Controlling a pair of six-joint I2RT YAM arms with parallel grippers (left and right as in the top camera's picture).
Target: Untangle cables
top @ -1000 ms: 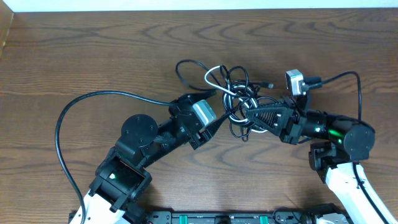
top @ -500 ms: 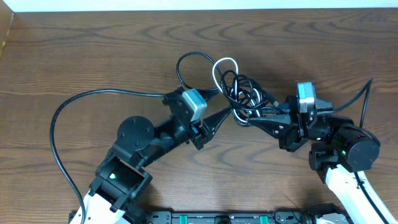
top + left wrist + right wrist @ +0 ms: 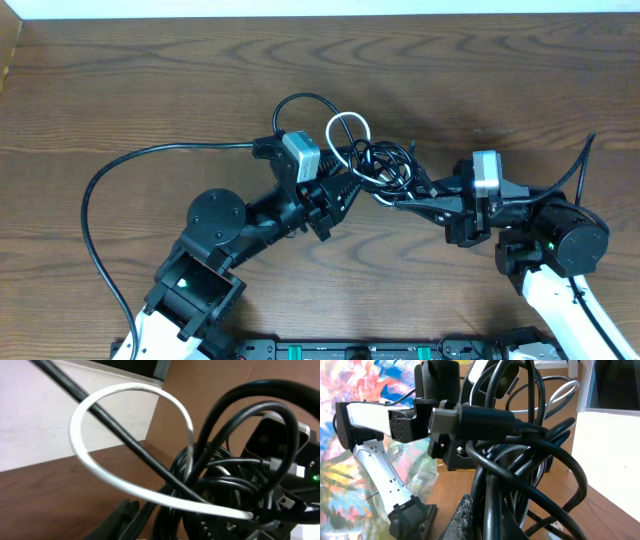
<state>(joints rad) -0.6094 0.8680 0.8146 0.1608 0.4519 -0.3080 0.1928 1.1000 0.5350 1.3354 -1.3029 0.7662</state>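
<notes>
Looks like a robotics lab / test rig, not a home. Dark wood-grain counter (image 3: pixel 120 90) w/ two robot arms fixed at its near edge: left arm (image 3: pixel 215 225) and right arm (image 3: pixel 565 235), each w/ a wrist cam and a green status light. Black mounting rail (image 3: pixel 370 352) runs along the front edge. Pale wall (image 3: pixel 30 420) behind in left wrist view. Right wrist view shows a bright multicolour painted backdrop (image 3: pixel 337 485).
</notes>
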